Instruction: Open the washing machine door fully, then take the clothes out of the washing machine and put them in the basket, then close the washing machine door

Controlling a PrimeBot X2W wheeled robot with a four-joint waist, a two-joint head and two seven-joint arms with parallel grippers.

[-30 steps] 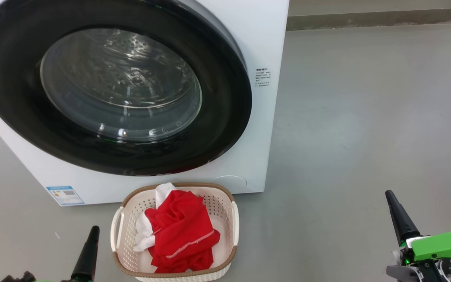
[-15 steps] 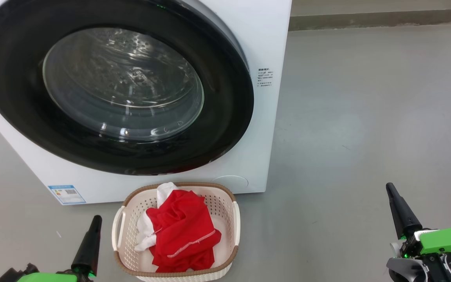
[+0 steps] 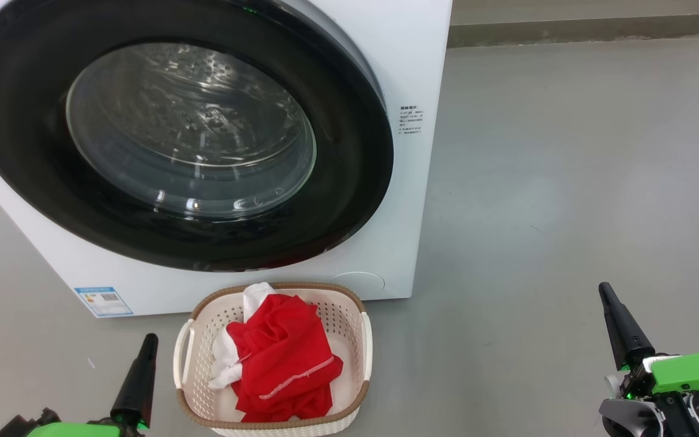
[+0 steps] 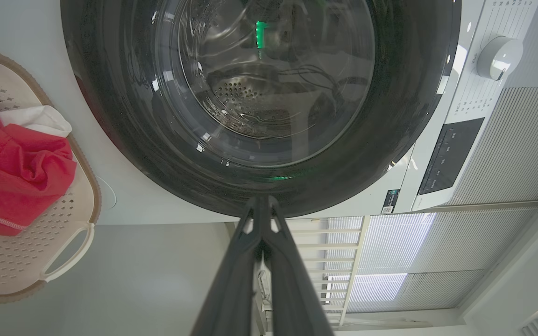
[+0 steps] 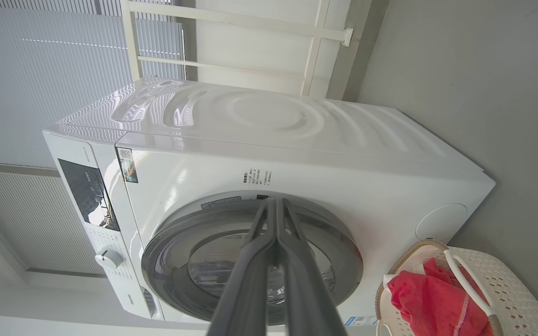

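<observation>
Looks done: door (image 3: 349, 158) flat against the washer (image 3: 413, 73), clothes (image 3: 283, 358) piled in the basket (image 3: 337, 315) on the floor by its front edge. Both left tool (image 3: 148, 343) and right tool (image 3: 605, 294) pinched together, empty. Can't confirm clicked shut though: might pop open if only resting.

A grey floor (image 3: 568, 182) is seen, faintly scuffed. Along the floor's far edge a darker skirting strip (image 3: 592, 27) is set, topped by pale wall (image 3: 568, 7). A small white fleck (image 3: 88, 364) is seen on the floor. Beyond the floor, ribbed blinds (image 5: 40, 70) are shown beside a white barred frame (image 5: 231, 18)
</observation>
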